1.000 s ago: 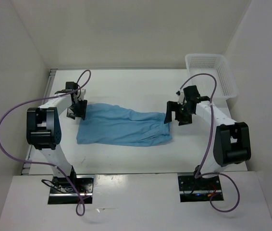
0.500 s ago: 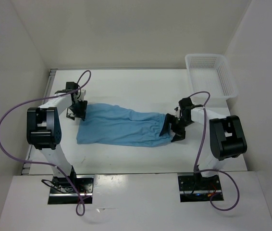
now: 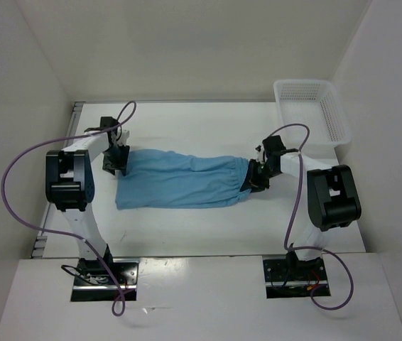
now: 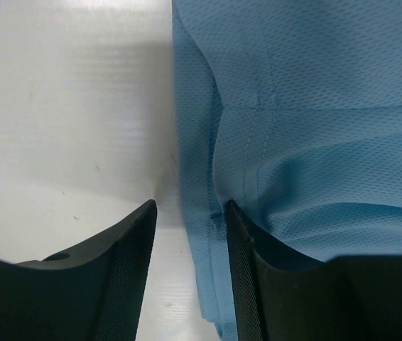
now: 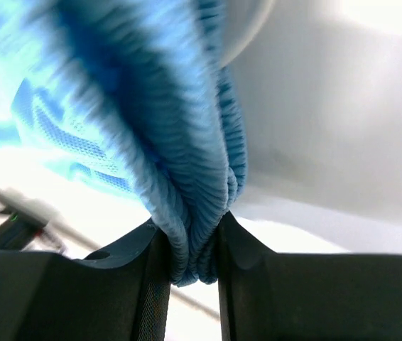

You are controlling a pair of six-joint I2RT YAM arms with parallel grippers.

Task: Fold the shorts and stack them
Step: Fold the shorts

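My left arm stretches forward, left claw low at the nine-o'clock end of the shorts, jaws apart astride the cloth's edge on the desk. My right arm bends inward, right claw clamped on the gathered waistband at three o'clock.

Left tool sits low with jaws parted, while right tool is pinched on the shorts.

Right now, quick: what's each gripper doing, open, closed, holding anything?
Left gripper: open, jaws astride the edge of the shorts, not clamped on it.
Right gripper: closed, pinching the shorts at their gathered end.
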